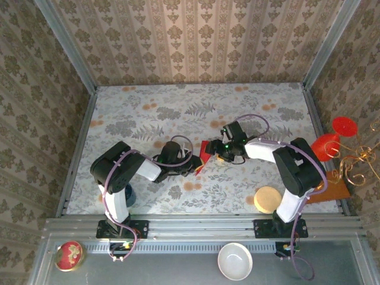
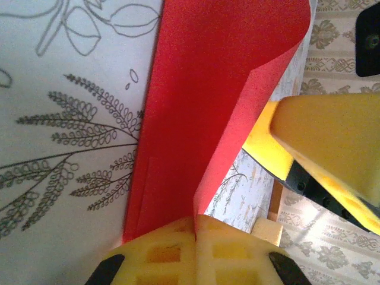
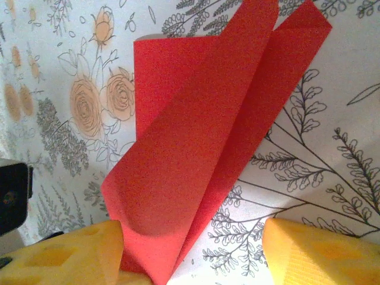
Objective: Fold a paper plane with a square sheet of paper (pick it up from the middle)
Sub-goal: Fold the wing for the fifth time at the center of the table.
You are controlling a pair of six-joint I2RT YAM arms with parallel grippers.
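Two robot arms meet over the middle of a floral-print worktop (image 1: 148, 113), with the red square sheet of paper (image 1: 203, 158) between them. The left claw (image 2: 196, 231) is clamped tight, its yellow pads pressed together on one edge of the sheet, which rises from the grip as two layers joined along a fold. The right claw (image 3: 190, 237) stands apart at about half its spread, one finger (image 3: 77, 255) against the sheet's lower layer and the other (image 3: 320, 255) clear of it over the bare print. From the right wrist, the sheet (image 3: 196, 148) lies folded over on itself, its upper flap curling above the worktop. At the near rail sit a white bowl (image 1: 236, 261) and a small red tin (image 1: 69, 255), well apart from the paper.
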